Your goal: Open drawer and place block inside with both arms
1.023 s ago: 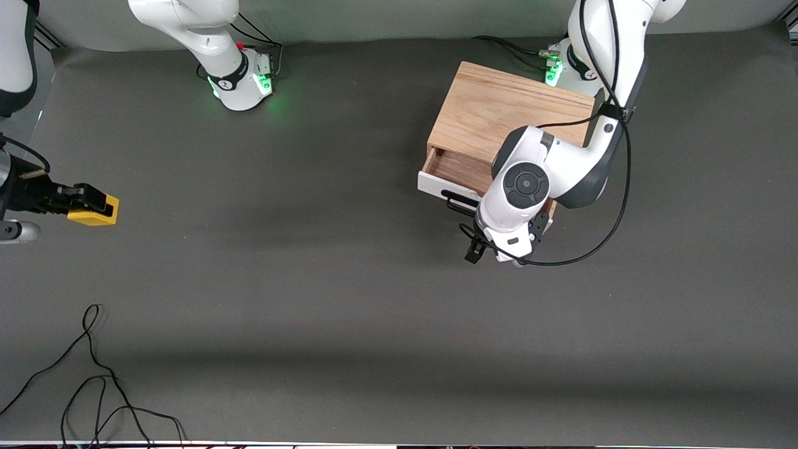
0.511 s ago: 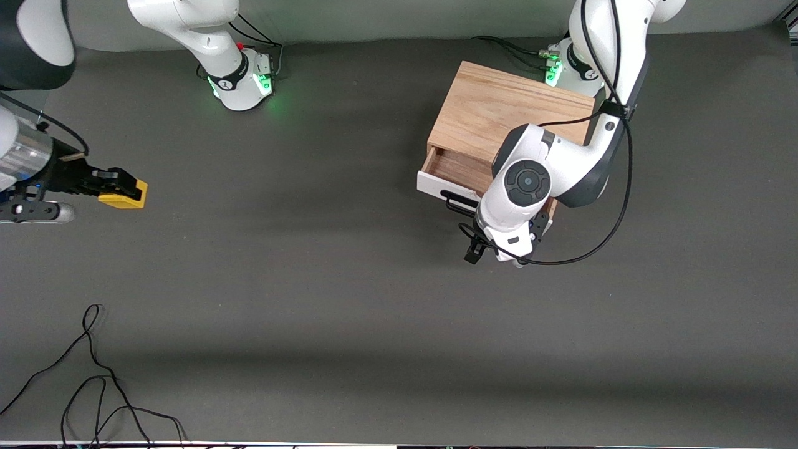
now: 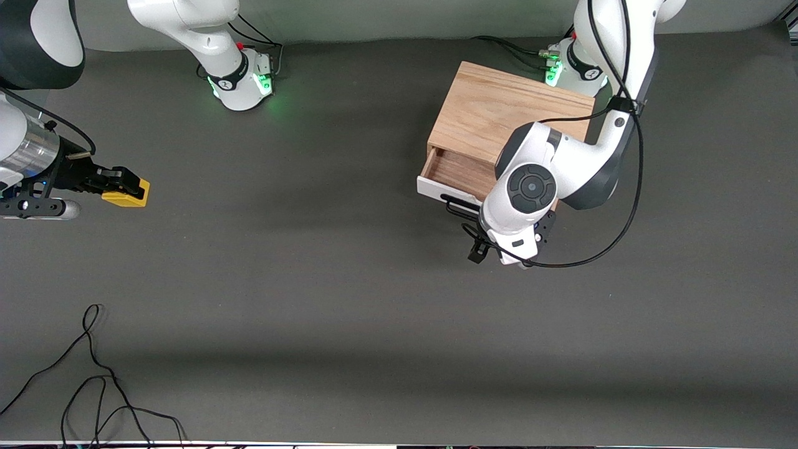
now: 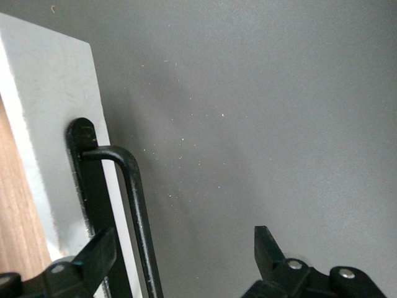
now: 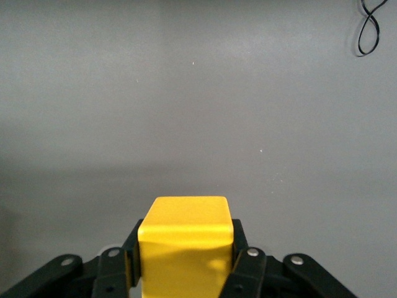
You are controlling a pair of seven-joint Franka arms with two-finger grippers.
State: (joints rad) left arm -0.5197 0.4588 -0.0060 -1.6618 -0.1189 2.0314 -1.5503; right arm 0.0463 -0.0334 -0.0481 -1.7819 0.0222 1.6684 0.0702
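Observation:
The light-wood cabinet point(image 3: 499, 106) stands toward the left arm's end of the table. Its drawer point(image 3: 458, 168) is pulled partly out, showing the wood interior above the white front panel point(image 4: 56, 124). My left gripper point(image 4: 186, 239) is open in front of the drawer, with the black bar handle point(image 4: 139, 217) between its fingers, close to one of them. In the front view the left arm's wrist point(image 3: 530, 186) partly hides that gripper. My right gripper point(image 3: 121, 181) is shut on the yellow block point(image 5: 185, 242), held over the right arm's end of the table point(image 3: 128, 192).
Loose black cable point(image 3: 93, 374) lies near the front edge at the right arm's end, and a loop of it point(image 5: 370, 28) shows in the right wrist view. The left arm's cable point(image 3: 623, 206) hangs beside the cabinet. Dark mat point(image 3: 312, 249) lies between block and drawer.
The right gripper has carried the block a little toward the cabinet's end and toward the bases, slowing in the last half second. The left wrist has shifted slightly; the drawer stands as before.

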